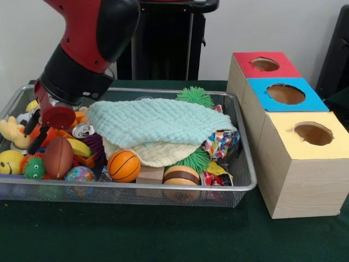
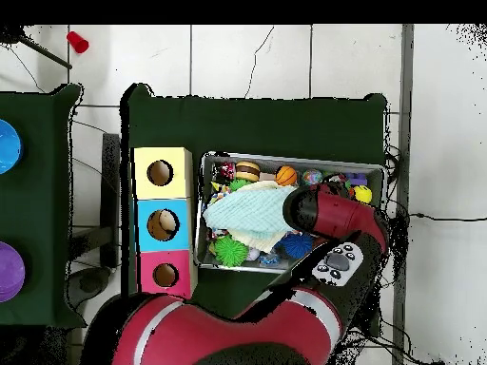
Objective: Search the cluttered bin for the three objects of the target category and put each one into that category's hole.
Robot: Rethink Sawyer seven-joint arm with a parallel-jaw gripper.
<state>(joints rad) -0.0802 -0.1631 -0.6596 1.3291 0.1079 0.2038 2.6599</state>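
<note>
**Arm down in the bin, search under way**

Front view first. Down at the left end of the wire bin [image 1: 248, 183], gripper [image 1: 34, 131] low among the toys, dark fingers angled downward beside the yellow plush [image 1: 12, 132]. Spread or pinching? Spread; nothing held between the fingers. Mint cloth [image 1: 158, 121] draped over a cream cloth [image 1: 161, 154], hiding much of the middle. In plain sight: football [image 1: 58, 157], basketball [image 1: 124, 166], green spiky ball [image 1: 34, 168], smiley ball [image 1: 10, 162]. To the right, just beside the bin, three boxes: red hole [image 1: 265, 64] far, blue hole [image 1: 286, 94] between, yellow hole [image 1: 313, 134] near. All holes look empty.

Overhead now. Arm body covering one end of the bin, gripper itself hidden beneath it. Cloth bunched mid-bin, boxes lined along the opposite side.

Judgement: picking step, nothing delivered yet. Target category unstated, so which toy counts stays unclear. Next move likely calls for a firm close on one toy, a clean lift clear of the cloth, then a carry across the whole bin.
</note>
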